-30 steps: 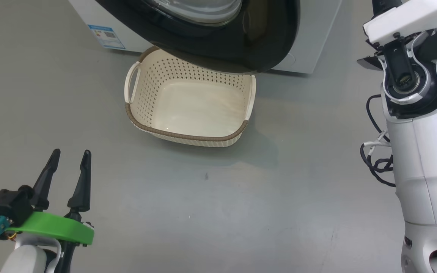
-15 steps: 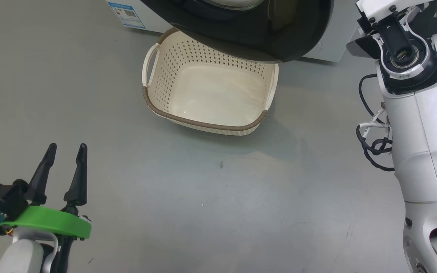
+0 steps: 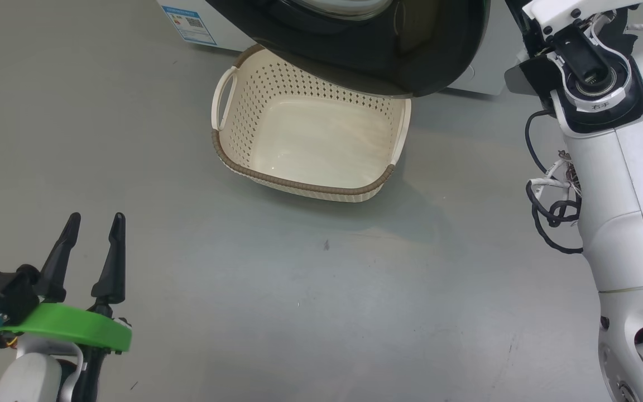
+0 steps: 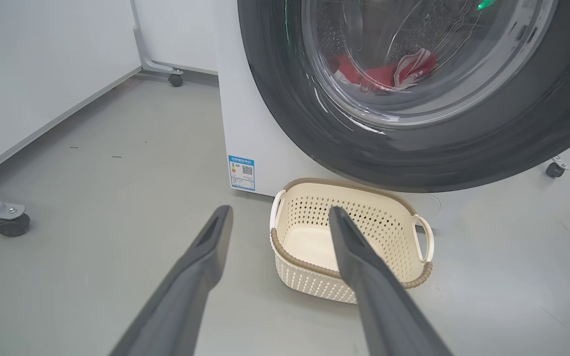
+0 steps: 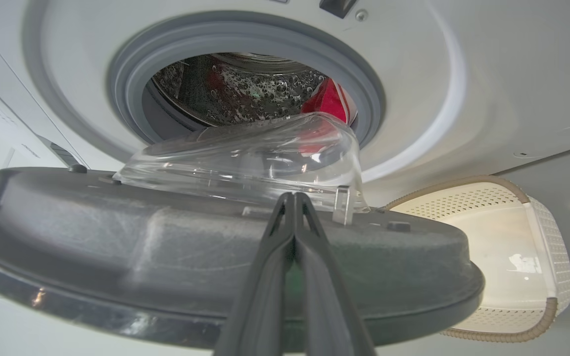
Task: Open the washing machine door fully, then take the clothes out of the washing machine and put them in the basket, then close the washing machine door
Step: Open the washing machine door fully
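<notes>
Door [image 5: 117, 247], round, glossy black-rimmed with clear glass bowl, is swung out before the white washing machine [image 5: 438, 99], stretched 9 to 3 o'clock, bowl pointed toward 12 o'clock. Right gripper [image 5: 293, 195] is clenched empty; left gripper [image 3: 95, 216] is spread.

The washing machine door [image 3: 366, 56] overhangs the back of the basket [image 3: 299, 185] at the head view's top, leaving its front half reachable. In the right wrist view, the door's glass bowl [image 5: 245, 153] bars the lower porthole [image 5: 215, 94].
</notes>
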You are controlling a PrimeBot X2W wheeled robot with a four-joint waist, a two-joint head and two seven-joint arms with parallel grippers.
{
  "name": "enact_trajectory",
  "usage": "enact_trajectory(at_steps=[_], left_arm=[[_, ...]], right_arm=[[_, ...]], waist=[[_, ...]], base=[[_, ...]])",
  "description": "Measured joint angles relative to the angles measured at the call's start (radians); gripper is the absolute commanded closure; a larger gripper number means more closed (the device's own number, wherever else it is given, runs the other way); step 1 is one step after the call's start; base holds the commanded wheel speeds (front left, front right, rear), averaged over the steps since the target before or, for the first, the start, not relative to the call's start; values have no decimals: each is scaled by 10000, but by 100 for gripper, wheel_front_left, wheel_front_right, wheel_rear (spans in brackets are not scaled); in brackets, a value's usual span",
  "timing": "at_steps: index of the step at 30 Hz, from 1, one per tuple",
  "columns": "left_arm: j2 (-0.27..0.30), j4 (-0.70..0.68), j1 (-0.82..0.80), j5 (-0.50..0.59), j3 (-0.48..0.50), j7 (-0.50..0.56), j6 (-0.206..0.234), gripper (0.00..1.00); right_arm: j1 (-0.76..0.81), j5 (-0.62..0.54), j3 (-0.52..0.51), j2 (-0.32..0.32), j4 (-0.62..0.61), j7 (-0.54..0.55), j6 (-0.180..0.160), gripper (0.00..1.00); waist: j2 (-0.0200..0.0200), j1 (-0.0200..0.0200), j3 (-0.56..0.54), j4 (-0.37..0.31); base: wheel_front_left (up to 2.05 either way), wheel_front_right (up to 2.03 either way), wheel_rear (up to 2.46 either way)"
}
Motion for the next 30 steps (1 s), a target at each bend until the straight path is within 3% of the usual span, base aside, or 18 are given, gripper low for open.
enact_trajectory(at_steps=[13, 30], left_arm=[[15, 73, -11, 8, -13, 0, 0, 0], [12, 111, -9, 96, -19, 0, 0, 0]], right_arm=[[-7, 2266, 295, -58, 692, 865, -84, 100], [58, 3716, 1379, -19, 1195, 1709, -84, 100]], waist=[[0, 0, -273, -100], [0, 0, -673, -234]], base=[[0, 0, 0], [0, 0, 0]])
